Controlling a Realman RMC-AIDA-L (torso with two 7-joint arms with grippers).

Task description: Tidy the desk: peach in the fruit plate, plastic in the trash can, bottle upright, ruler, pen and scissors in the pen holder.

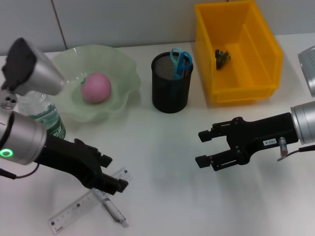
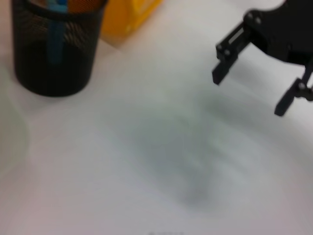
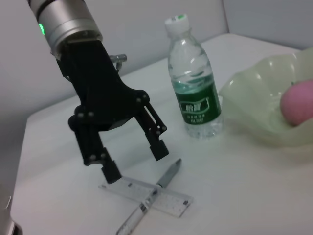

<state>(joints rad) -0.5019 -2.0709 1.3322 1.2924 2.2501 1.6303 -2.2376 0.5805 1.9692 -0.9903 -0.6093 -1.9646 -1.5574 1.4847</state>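
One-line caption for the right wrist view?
Left pincer open above crossed ruler and pen; bottle upright beside.

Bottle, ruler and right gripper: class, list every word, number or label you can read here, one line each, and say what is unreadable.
Bottle: green label with white characters, too blurred to read.
Ruler: scale marks, no number legible.
Right gripper: small white sticker, too small to read.
No readable text anywhere.

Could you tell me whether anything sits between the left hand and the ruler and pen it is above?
Nothing visible does: the left hand is open directly over the ruler and pen, which lies across it.
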